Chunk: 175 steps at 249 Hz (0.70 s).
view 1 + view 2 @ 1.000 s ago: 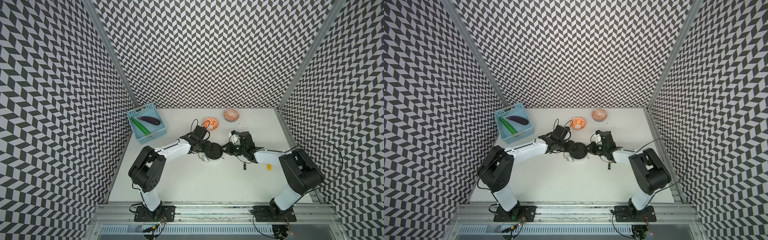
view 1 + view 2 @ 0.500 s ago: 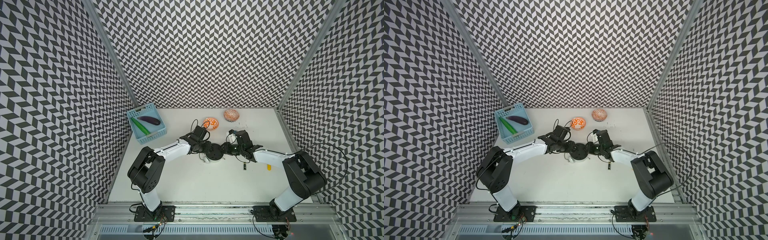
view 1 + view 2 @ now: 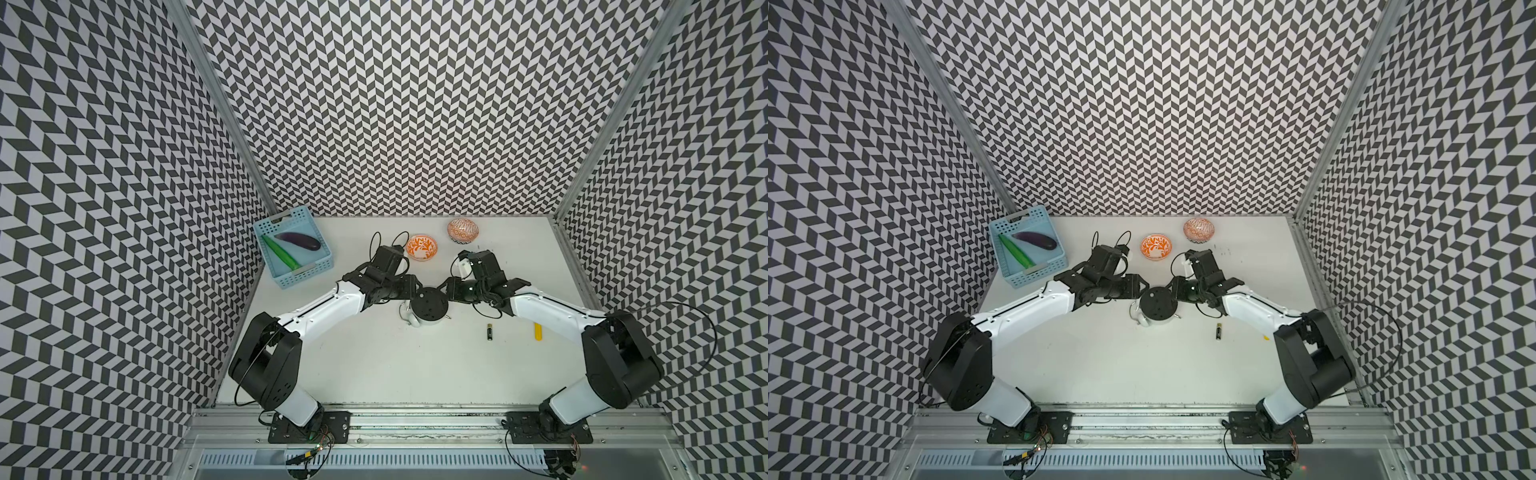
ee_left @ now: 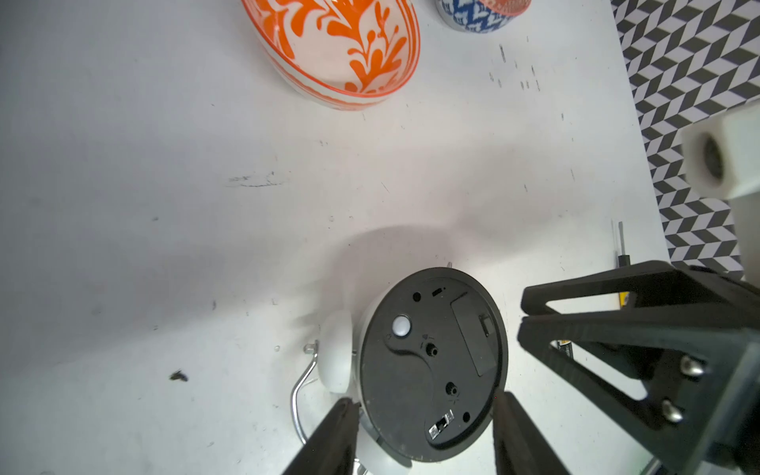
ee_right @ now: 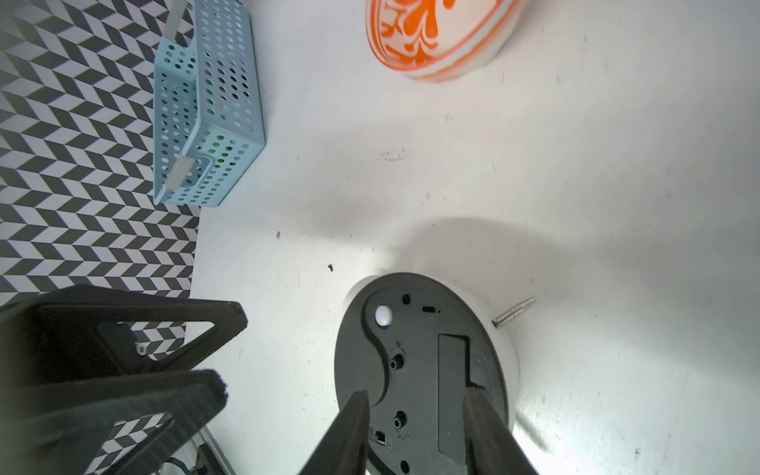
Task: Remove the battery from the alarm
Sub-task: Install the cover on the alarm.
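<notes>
The alarm lies face down mid-table, its black round back up, white bells and metal handle toward the left. Its back also fills the left wrist view and the right wrist view, with a rectangular battery bay. My left gripper is half open above the alarm. My right gripper hovers open over the back, holding nothing. The battery, black with a gold end, lies loose on the table right of the alarm.
A yellow-handled screwdriver lies beside the right arm. An orange-patterned bowl and a second bowl stand behind the alarm. A blue basket with an aubergine and green vegetables sits at the back left.
My right gripper has opened and risen. The left gripper has risen; the alarm and the battery have stayed put.
</notes>
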{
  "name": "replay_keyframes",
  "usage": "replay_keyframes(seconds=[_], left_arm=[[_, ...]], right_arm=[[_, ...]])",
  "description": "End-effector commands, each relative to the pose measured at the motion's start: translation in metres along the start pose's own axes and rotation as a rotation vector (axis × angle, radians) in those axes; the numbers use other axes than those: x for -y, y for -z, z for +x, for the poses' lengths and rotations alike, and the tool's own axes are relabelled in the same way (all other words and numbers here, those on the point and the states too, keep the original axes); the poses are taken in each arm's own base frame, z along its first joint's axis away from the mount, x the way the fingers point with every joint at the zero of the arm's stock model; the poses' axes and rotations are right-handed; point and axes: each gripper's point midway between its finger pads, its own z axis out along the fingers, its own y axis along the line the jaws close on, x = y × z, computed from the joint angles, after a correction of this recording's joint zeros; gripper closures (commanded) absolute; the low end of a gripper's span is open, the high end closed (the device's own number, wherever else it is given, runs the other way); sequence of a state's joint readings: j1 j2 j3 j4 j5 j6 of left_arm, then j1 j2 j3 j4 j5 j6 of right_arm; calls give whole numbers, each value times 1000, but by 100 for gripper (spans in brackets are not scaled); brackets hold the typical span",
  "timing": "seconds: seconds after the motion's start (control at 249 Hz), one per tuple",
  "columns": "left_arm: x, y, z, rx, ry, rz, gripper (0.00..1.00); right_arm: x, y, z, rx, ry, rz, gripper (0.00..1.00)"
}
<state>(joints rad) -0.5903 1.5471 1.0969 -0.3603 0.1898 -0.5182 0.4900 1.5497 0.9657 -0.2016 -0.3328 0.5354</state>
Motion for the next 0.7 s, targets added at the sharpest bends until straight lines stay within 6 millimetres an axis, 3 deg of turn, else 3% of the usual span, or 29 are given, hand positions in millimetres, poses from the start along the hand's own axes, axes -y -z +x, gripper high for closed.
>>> replay_keyframes(seconds=[0.0, 0.188, 0.369, 0.577, 0.697], left_arm=[[-10, 5, 6, -6, 12, -10, 47], [-10, -14, 29, -86, 20, 46, 47], [-13, -33, 38, -137, 27, 54, 49], [-15, -48, 46, -175, 34, 64, 51], [-16, -55, 50, -192, 43, 72, 54]], right_arm=[[7, 15, -9, 34, 63, 51, 56], [30, -3, 13, -77, 24, -116, 55], [21, -18, 20, -119, 29, -242, 56], [26, -33, 29, -161, 7, -272, 61], [45, -46, 41, -202, -33, -206, 70]])
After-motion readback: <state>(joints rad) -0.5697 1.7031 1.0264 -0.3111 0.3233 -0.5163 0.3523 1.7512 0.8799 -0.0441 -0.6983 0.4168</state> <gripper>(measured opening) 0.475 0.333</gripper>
